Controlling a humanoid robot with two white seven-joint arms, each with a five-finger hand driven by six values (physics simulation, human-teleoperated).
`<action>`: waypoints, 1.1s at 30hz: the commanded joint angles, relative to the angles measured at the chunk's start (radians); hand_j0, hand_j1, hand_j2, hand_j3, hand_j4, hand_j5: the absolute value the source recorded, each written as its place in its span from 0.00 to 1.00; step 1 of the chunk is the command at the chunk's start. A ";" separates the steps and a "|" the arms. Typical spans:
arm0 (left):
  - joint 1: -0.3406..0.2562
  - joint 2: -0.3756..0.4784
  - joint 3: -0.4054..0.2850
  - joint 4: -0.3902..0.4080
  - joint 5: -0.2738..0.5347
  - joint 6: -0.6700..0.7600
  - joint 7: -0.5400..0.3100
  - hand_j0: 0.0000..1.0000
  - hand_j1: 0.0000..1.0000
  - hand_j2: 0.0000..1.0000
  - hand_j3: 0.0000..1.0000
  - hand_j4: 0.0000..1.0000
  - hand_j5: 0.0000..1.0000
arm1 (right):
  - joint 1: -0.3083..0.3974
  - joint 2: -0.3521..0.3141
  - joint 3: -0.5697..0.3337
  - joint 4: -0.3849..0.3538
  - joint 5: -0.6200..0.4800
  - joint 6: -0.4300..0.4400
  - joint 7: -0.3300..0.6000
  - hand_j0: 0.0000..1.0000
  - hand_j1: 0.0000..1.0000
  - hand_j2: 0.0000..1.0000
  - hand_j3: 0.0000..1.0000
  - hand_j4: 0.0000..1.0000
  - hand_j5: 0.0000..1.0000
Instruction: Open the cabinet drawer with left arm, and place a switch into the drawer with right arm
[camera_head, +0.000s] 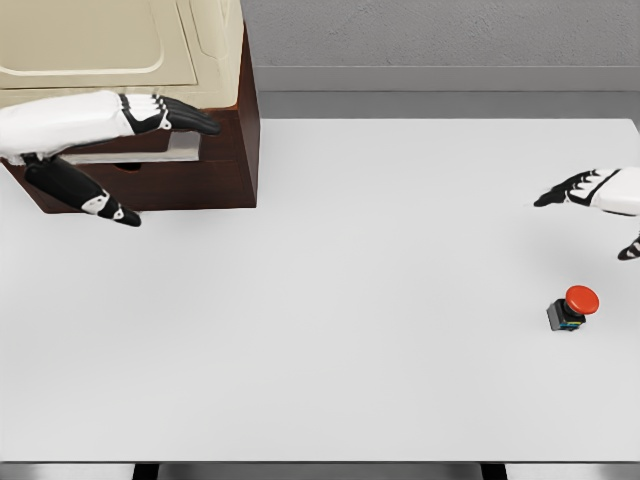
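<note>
We see switch (573, 307) on desk (380, 250), below our open right hand (590, 190), apart; open left hand (150, 125) at cabinet (225, 120).

Big white table (380, 400) filling most of the view. Behind the table, a gray wall (440, 35) with a darker strip along the bottom.

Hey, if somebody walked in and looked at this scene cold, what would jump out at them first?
Probably the red-capped push-button switch on a black base, alone on the white table at the right. Next, the dark brown wooden cabinet with cream panels at the top left corner, with the left hand reaching across its front. The right hand hovers at the right edge, above the switch, fingers spread and holding nothing.
</note>
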 joint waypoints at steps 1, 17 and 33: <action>0.000 0.008 0.016 0.000 0.016 0.020 -0.047 1.00 1.00 1.00 1.00 1.00 1.00 | 0.000 -0.009 -0.002 0.038 -0.008 0.003 0.000 1.00 1.00 1.00 1.00 1.00 1.00; -0.003 0.092 0.039 0.000 0.163 0.083 -0.184 1.00 1.00 1.00 1.00 1.00 1.00 | 0.136 -0.042 -0.007 -0.082 -0.010 0.003 0.000 1.00 1.00 1.00 1.00 1.00 1.00; -0.001 0.049 0.050 0.003 0.169 0.464 -0.184 1.00 1.00 1.00 1.00 1.00 1.00 | 0.201 -0.035 -0.004 -0.102 -0.008 0.003 0.000 1.00 1.00 1.00 1.00 1.00 1.00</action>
